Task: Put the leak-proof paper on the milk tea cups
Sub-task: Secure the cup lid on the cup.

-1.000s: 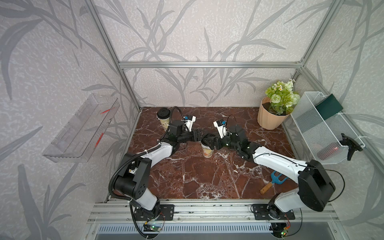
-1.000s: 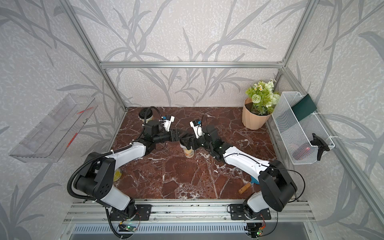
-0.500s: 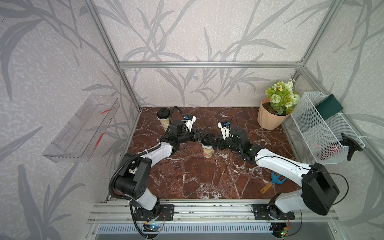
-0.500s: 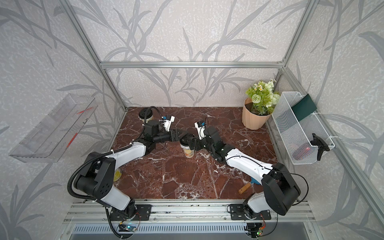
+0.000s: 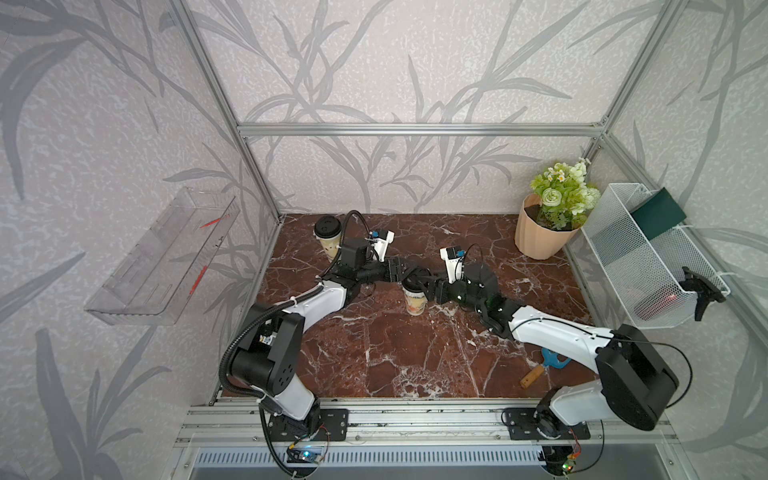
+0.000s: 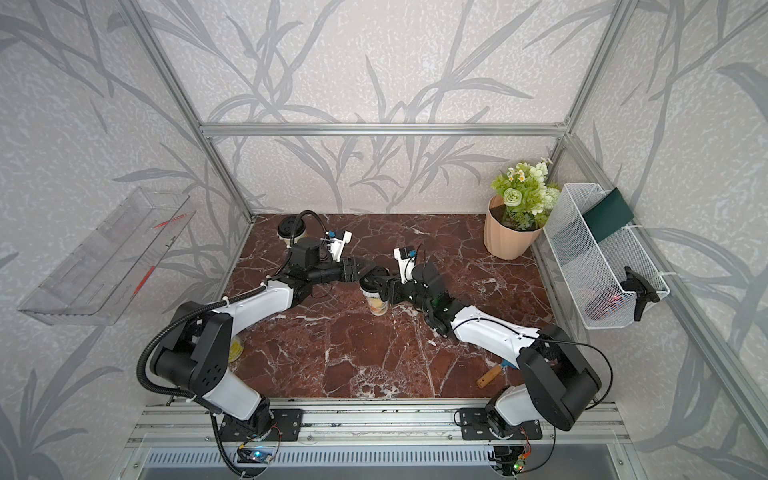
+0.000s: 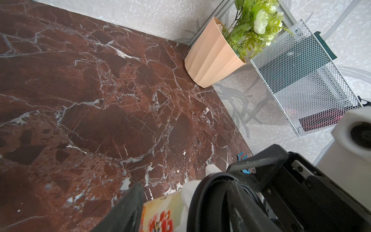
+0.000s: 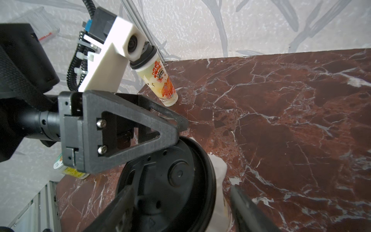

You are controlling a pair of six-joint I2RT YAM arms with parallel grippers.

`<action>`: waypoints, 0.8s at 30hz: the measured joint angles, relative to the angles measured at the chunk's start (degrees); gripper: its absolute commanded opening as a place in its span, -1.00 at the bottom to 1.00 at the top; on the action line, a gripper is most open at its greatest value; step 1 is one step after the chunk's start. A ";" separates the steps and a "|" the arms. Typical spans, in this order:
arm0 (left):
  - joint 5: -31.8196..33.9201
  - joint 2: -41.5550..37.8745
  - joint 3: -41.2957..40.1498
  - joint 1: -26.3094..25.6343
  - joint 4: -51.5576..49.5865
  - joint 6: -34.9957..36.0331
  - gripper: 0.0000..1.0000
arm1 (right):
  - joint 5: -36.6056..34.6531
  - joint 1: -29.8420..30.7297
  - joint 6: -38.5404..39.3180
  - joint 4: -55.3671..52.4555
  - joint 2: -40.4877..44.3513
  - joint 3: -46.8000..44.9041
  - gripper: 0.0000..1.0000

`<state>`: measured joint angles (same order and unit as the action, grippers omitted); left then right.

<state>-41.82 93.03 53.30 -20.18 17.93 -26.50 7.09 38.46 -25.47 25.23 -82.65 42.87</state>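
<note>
Two milk tea cups show in both top views: one (image 5: 415, 301) directly under the meeting left gripper (image 5: 400, 271) and right gripper (image 5: 424, 286), one (image 5: 328, 245) behind the left gripper, each wearing a black lid (image 5: 328, 227). Left wrist: leak-proof paper (image 7: 189, 192) peeks from beneath the near lid; the jaws are partly apart, grip unclear. Right wrist: jaws wide astride that lid. Papering looks done here; the far cup's disc is hidden.
</note>
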 measured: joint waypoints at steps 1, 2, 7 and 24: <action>-0.07 0.13 0.20 -0.02 -0.24 0.02 0.32 | -0.17 0.02 -1.01 1.68 -0.17 -0.81 0.40; -0.11 0.24 0.33 -0.02 -0.33 0.09 0.33 | -0.39 0.09 -1.97 3.32 -0.35 -1.60 0.37; -0.37 0.68 0.98 -0.09 -0.92 0.42 0.33 | -1.62 0.59 -7.39 11.61 -1.64 -5.42 0.21; -0.48 1.66 2.71 -0.33 -2.64 1.51 0.32 | -2.95 -0.24 -16.17 14.60 -0.83 -6.84 0.30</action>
<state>-42.30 94.70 56.01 -20.51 15.29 -24.99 4.14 38.22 -41.65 39.83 -83.48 36.03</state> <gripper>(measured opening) 0.660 0.648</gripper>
